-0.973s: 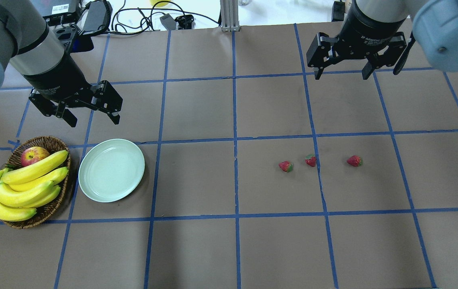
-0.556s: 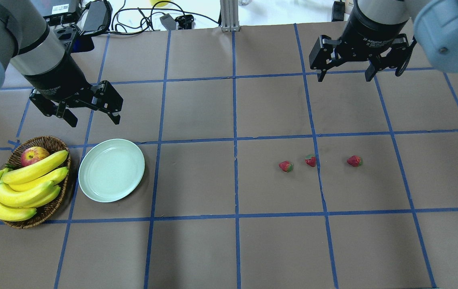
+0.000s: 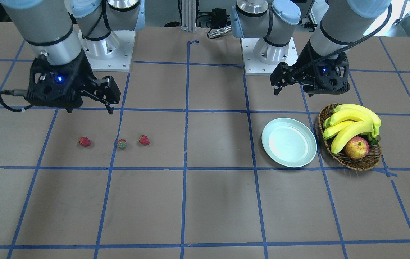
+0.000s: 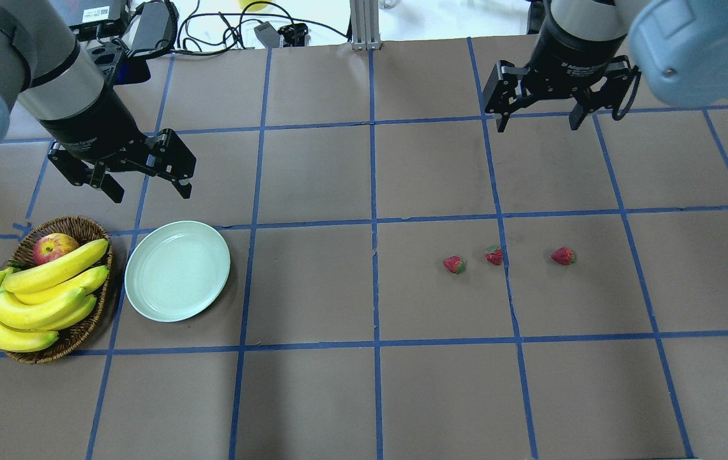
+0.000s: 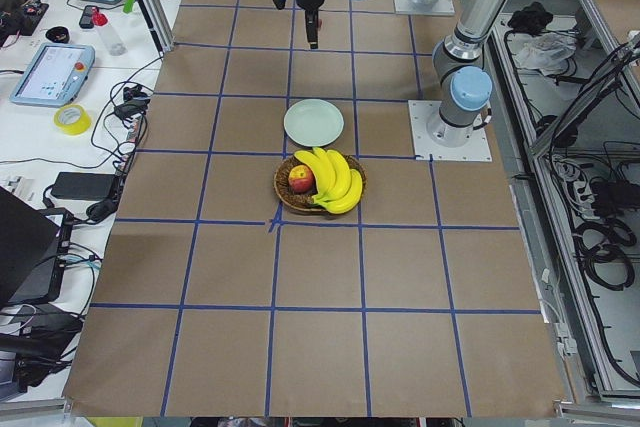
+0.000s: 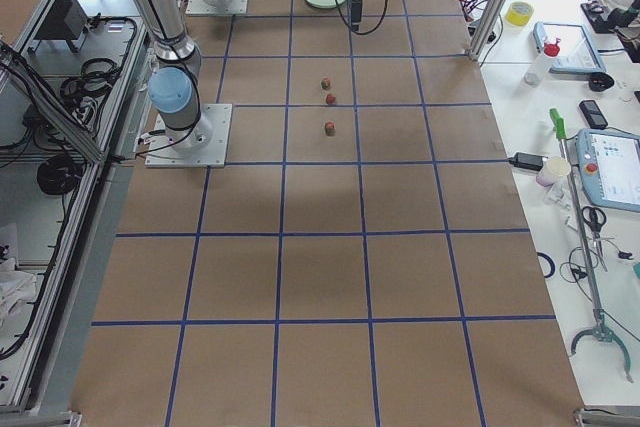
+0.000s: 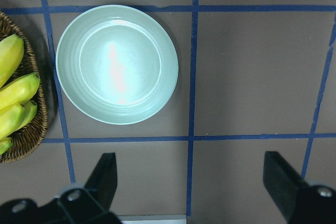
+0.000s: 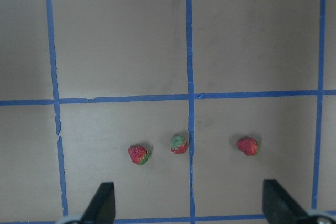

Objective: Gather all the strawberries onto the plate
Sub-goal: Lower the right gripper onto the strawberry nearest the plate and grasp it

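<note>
Overhead exterior: both jaws gape empty; three strawberries (image 4: 493, 255) lie spaced apart, far from plate (image 4: 177, 270).

Round pale mint-green plate (image 4: 177, 270): smooth, glossy, with a bright sheen; brown woven wicker basket (image 4: 76, 223): rough, matt; three small red strawberries (image 4: 455, 264): dull, pitted skin; yellow bananas (image 4: 51, 271): smooth, satin; brown paper table cover (image 4: 313, 281): matt, flat; blue tape lines (image 4: 375, 281): slightly creased.

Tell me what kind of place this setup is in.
Most likely a robotics lab workcell: two arms bolted to a table gridded with blue tape, teach pendants and loose cables on side benches.
</note>
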Controlling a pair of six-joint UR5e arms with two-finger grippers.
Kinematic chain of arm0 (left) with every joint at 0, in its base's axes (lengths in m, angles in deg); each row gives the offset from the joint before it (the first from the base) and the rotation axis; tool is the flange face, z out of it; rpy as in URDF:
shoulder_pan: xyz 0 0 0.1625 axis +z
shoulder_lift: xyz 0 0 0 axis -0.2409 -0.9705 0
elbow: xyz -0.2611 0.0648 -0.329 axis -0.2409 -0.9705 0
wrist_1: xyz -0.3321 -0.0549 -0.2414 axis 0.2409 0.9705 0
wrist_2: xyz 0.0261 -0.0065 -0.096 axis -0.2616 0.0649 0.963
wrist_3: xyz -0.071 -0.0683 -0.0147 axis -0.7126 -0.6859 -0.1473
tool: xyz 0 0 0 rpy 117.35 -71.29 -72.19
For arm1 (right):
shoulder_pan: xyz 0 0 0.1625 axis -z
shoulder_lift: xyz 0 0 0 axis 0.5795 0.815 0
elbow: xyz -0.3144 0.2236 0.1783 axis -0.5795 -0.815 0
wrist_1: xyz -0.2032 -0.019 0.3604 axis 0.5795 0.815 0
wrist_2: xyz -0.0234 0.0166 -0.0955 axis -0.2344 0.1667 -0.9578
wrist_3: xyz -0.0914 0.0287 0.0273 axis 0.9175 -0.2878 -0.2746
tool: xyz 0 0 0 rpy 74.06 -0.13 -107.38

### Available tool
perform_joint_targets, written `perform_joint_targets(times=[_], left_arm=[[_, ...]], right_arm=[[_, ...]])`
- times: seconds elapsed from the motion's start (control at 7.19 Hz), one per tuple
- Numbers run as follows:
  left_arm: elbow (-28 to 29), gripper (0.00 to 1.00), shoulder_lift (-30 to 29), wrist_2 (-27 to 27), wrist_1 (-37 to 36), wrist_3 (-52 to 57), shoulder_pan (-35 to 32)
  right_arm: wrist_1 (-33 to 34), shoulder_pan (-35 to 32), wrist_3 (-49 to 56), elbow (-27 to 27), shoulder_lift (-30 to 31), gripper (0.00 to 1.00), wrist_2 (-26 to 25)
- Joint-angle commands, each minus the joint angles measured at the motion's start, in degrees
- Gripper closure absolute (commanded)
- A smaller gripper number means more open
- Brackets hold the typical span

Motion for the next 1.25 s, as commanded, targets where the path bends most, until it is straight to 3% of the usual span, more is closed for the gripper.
perform_joint_targets(times=[0.0, 0.14, 0.56, 0.83, 1.11], left_arm=[[-0.09, 0.00, -0.12, 0.00, -0.04, 0.00, -0.01], [0.00, 0.00, -0.03, 0.00, 0.05, -0.09, -0.01], [-0.09, 0.00, -0.03, -0.09, 0.05, 0.00, -0.01], [-0.09, 0.00, -0.03, -0.09, 0.14, 0.00, -0.01], [-0.09, 0.00, -0.03, 0.00, -0.04, -0.18, -0.01]], right_arm=[[2.02, -2.95, -1.68, 1.70, -5.62, 0.00, 0.49], [6.90, -5.41, -3.17, 6.15, -6.16, 0.00, 0.58], [34.38, -6.04, -8.16, 24.16, -10.20, 0.00, 0.50], [38.76, -6.13, -8.72, 29.55, -10.30, 0.00, 0.58], [42.37, -8.66, -10.38, 30.89, -12.49, 0.00, 0.49]])
